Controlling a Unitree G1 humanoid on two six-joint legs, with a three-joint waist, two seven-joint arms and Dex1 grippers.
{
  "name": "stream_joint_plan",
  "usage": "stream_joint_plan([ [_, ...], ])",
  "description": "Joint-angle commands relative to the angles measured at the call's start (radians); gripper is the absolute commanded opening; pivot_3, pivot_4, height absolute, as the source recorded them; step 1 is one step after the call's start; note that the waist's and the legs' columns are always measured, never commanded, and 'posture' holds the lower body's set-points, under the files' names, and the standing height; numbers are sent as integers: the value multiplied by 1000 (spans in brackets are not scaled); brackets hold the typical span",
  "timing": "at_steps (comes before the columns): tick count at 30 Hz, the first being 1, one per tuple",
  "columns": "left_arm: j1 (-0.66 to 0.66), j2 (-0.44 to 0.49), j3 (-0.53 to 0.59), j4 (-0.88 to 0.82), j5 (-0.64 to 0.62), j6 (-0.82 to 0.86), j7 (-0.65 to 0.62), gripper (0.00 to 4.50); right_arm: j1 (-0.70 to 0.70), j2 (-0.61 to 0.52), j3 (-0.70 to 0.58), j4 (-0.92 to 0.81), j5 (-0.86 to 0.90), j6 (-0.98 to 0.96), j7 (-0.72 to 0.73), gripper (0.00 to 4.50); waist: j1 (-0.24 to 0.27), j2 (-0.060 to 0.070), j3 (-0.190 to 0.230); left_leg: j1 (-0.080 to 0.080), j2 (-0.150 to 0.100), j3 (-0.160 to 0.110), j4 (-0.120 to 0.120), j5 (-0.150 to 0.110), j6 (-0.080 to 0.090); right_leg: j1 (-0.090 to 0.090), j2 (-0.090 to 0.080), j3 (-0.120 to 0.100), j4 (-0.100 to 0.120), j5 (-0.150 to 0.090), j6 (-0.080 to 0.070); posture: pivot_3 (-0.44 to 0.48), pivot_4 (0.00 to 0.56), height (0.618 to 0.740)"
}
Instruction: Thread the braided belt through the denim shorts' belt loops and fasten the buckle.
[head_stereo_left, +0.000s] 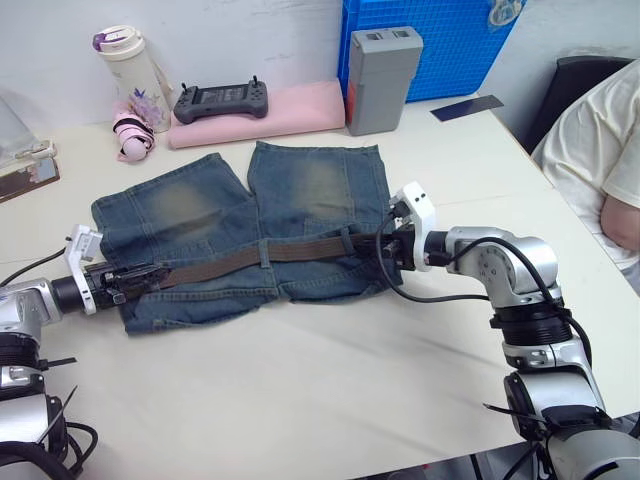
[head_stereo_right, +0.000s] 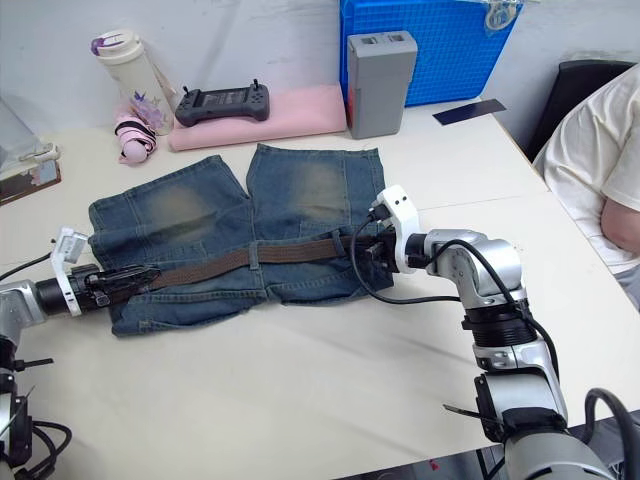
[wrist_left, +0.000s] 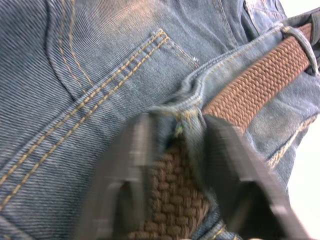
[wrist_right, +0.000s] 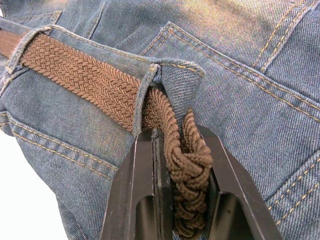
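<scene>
brown braided belt (head_stereo_left: 262, 254) threaded through belt loops (wrist_right: 145, 100) along faded denim shorts (head_stereo_left: 200, 215) waistband.

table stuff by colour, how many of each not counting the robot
blue: 3, denim shorts, crate, thin card
brown: 2, braided belt, flat item
pink: 2, folded cloth, small item
grey: 2, box, controller
cream: 1, bottle
total: 10
</scene>
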Motion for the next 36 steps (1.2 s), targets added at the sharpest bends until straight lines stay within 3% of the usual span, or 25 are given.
stream_joint_plan([
  [1, -20, 5, 25, -11, 3, -45, -4, 125, 0, 0, -8, -35, 19, -26, 3, 296, 1, 0, 0, 0, 0, 0, 0, 0, 0, 0, 0, 0, 0, 0, 0, 0, 150, 676],
  [10, -123, -35, 33, -13, 33, -185, 94, 125, -89, 0, -38, 108, -14, -135, -29, 296, 2, 0, 0, -6, -1, 0, 7, 0, 0, -2, 0, -1, 0, 0, 0, 0, 150, 676],
  [15, -157, -106, 60, -22, 109, -548, 287, 125, -150, 29, -110, 227, -42, -296, -125, 296, 3, -1, -1, -13, -1, -1, 12, 0, 0, -7, -1, -3, 1, 0, 0, 0, 150, 676],
  [19, -108, -121, 58, -60, 188, -873, 391, 125, -128, 44, -174, 158, -8, -406, -143, 296, 0, -1, -1, -15, -2, -1, 12, 0, 0, -10, -3, -5, 3, 0, 0, 0, 150, 676],
  [24, 98, -139, 93, -269, 240, -1128, 503, 125, 61, 9, -171, -133, 50, -478, -42, 296, -2, -1, -1, -15, -1, -1, 10, 0, 0, -12, -4, -6, 4, 0, 0, 0, 150, 676],
  [30, 535, -148, 206, -622, 359, -1332, 604, 125, 424, -181, -128, -487, 86, -453, 106, 296, 4, -1, -1, -15, -2, 1, 10, -2, 4, -11, -5, -5, 1, 0, 0, 0, 150, 676],
  [34, 793, -162, 251, -641, 472, -1524, 638, 125, 603, -325, -31, -552, -45, -537, 162, 296, 26, -1, -2, -11, -2, 6, 11, -2, 4, -6, -5, -3, -6, 0, 1, 0, 150, 676],
  [36, 869, -156, 256, -602, 504, -1585, 657, 125, 633, -380, 7, -551, -78, -524, 170, 296, 33, 0, -2, 2, -2, 8, 7, -3, 5, 6, -5, -2, -8, 0, 1, 0, 150, 676],
])
